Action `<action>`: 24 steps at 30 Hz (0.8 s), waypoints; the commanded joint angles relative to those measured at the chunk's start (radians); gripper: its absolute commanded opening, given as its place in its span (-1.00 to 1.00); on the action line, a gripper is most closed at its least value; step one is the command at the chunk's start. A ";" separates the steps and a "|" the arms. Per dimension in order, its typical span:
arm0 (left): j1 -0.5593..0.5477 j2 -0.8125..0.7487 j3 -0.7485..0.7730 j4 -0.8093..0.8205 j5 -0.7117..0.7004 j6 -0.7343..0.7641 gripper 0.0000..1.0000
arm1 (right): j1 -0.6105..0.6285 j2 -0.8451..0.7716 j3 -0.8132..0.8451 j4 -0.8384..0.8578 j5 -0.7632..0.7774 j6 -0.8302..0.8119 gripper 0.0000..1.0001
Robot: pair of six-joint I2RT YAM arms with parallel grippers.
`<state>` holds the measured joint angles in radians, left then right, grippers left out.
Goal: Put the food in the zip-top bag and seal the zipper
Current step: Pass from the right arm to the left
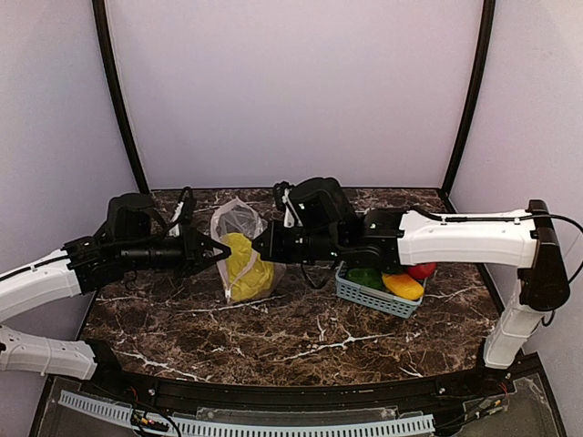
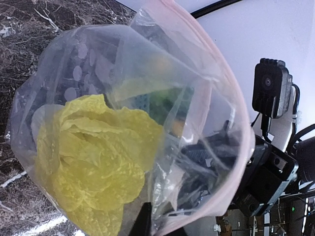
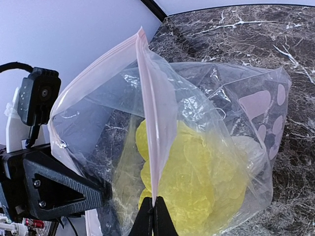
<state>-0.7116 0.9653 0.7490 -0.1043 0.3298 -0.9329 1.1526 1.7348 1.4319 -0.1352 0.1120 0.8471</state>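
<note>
A: How many bags?
B: One bag [image 1: 235,223], clear, strung between the two arms over the table [image 1: 301,337]. I cannot tell whether its bottom touches the marble.

A: And how many grippers are on it?
B: Two. The right gripper [image 3: 153,202] has its fingers pressed together on the pink zipper [image 3: 150,113], which rises straight up from the pinch. The left gripper [image 1: 211,253] pinches the opposite side of the mouth. Its own wrist view shows only one dark finger clearly behind the film.

A: Is the zipper sealed?
B: No. There is one strip, and its two halves stand well apart. In the left wrist view the mouth gapes in a wide loop.

A: What food is inside?
B: One piece, the cabbage [image 1: 244,266]. It is yellow and crinkled and sits low in the bag against the wall.

A: And outside it?
B: One light-blue basket [image 1: 364,299] stands on the table to the right of the bag, under the right arm. It holds three pieces that I can count: one pepper [image 1: 404,286], one red fruit [image 1: 421,270] just behind it, and one green piece [image 1: 364,278] beside the pepper. That last one is too small to name.
</note>
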 commanded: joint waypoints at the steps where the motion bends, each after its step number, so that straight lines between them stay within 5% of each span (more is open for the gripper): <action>1: -0.007 0.001 -0.065 0.115 0.004 -0.062 -0.96 | 0.007 -0.083 -0.101 0.016 0.021 0.030 -1.00; 6: -0.006 0.014 -0.079 0.107 -0.015 -0.010 -0.99 | -0.021 -0.118 -0.212 0.024 0.017 0.063 -1.00; 18: -0.005 0.233 0.498 -0.465 -0.130 0.605 -0.99 | -0.110 -0.107 0.067 -0.014 -0.144 -0.175 -1.00; 24: -0.001 0.258 0.697 -0.494 -0.118 0.680 -0.99 | -0.163 -0.127 0.021 -0.014 -0.164 -0.166 -1.00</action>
<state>-0.7116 1.2373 1.3907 -0.5190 0.2092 -0.3679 1.0317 1.6207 1.5143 -0.1356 -0.0132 0.6956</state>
